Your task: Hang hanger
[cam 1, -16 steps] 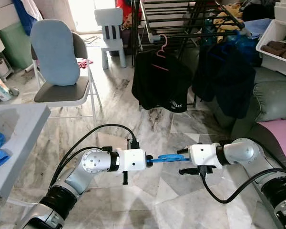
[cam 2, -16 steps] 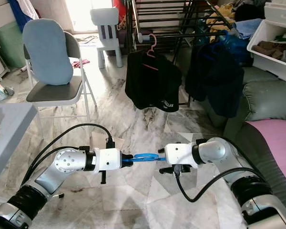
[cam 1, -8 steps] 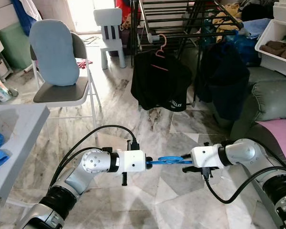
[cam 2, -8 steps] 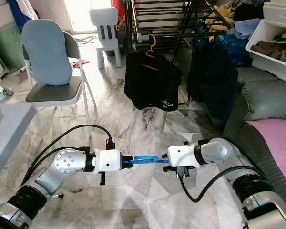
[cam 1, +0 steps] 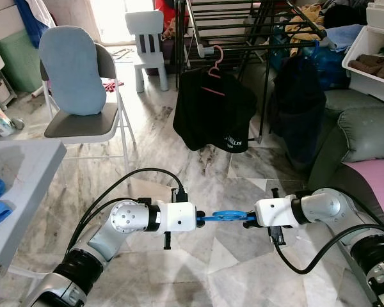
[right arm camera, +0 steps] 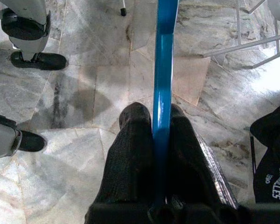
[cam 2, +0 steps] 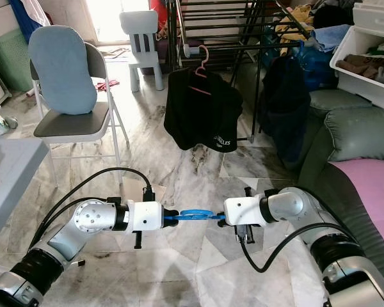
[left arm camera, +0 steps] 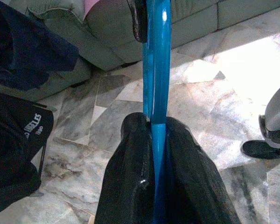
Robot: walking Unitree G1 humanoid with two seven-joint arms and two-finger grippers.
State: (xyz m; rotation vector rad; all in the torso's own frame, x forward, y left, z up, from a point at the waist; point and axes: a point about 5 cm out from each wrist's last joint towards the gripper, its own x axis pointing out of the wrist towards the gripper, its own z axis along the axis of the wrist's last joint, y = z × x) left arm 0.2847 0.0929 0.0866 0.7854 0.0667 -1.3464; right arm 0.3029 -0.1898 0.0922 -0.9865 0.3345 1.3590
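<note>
The blue hanger [cam 1: 225,216] is held level above the marble floor [cam 1: 198,160], each end clamped by an end effector: left end effector [left arm camera: 155,135], right end effector [right arm camera: 159,116]. This two-ended grip probably steadies it for a handover before the drying rack [cam 1: 243,25].

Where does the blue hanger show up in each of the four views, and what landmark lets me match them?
Left eye view: blue hanger low centre, spanning between the left gripper and right gripper.
Right eye view: low centre, between the two wrists.
Left wrist view: a blue bar clamped between the black fingers.
Right wrist view: a blue bar between the fingers.
Shared landmark: the black shirt with white lettering.
</note>
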